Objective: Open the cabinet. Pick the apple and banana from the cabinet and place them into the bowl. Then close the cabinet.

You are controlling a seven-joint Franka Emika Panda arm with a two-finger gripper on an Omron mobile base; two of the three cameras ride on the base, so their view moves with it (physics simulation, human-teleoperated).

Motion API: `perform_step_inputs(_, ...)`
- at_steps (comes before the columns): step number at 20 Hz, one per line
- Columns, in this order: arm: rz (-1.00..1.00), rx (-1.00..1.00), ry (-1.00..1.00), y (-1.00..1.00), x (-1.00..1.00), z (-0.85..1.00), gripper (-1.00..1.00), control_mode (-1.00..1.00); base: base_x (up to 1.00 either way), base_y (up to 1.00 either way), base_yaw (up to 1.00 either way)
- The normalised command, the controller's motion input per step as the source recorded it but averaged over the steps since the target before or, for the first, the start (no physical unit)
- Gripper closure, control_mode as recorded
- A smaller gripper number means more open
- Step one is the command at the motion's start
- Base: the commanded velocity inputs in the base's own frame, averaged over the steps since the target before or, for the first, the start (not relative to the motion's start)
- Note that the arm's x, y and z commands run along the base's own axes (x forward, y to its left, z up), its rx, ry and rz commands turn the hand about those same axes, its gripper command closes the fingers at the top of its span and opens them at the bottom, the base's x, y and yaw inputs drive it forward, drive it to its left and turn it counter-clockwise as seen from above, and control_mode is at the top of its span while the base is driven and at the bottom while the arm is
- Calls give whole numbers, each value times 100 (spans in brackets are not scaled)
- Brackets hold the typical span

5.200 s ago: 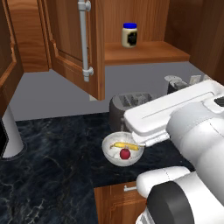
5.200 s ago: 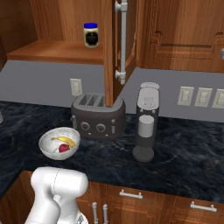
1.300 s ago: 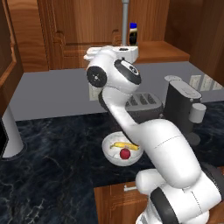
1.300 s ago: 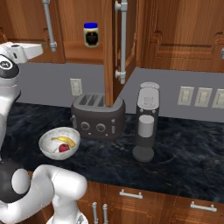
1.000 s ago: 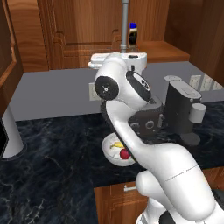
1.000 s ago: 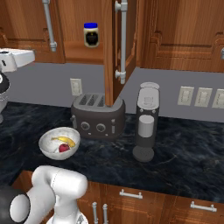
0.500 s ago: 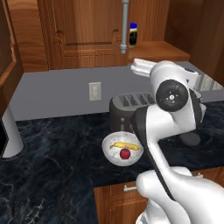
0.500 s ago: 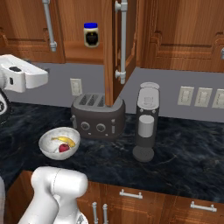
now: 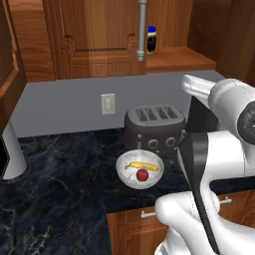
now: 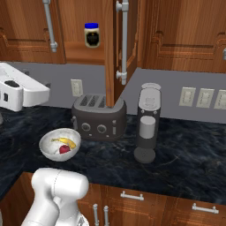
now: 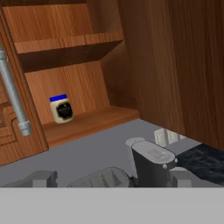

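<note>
The cabinet [image 9: 99, 40] has its left door shut, its silver handle [image 11: 13, 92] at the centre. Its right door [image 10: 111, 48] stands swung out, edge-on, baring the shelf [image 11: 87, 122]. Below on the counter, the marbled bowl [image 9: 140, 170] [image 10: 59, 145] holds the yellow banana [image 9: 143, 166] [image 10: 65, 141] and the dark-red apple [image 9: 142, 175] [image 10: 65, 149]. My gripper [image 11: 111, 178] is open and holds nothing. It is up in the air, facing the open right half of the cabinet from a distance.
A blue-lidded jar [image 9: 152, 39] [image 10: 92, 35] [image 11: 62, 109] stands on the bared shelf. A dark toaster [image 9: 154, 127] [image 10: 99, 115] sits behind the bowl, a coffee machine [image 10: 148, 123] [image 11: 153, 164] to its right. My white arm [image 9: 219, 144] fills the right of the left base view.
The left cabinet door, open five seconds ago, is now shut. Over the last second my arm has swung from left to right. The gripper stays open.
</note>
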Motion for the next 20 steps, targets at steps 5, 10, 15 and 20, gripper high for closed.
perform_step_inputs(5,0,15,-23,-71,-100,0,-100,-100,0,0,0)
perform_step_inputs(10,0,20,-5,-91,-100,0,-100,-100,0,0,0)
perform_step_inputs(15,0,22,2,-98,-80,1,-100,-100,0,0,0)
perform_step_inputs(20,1,24,3,-99,-33,4,-100,-100,0,0,0)
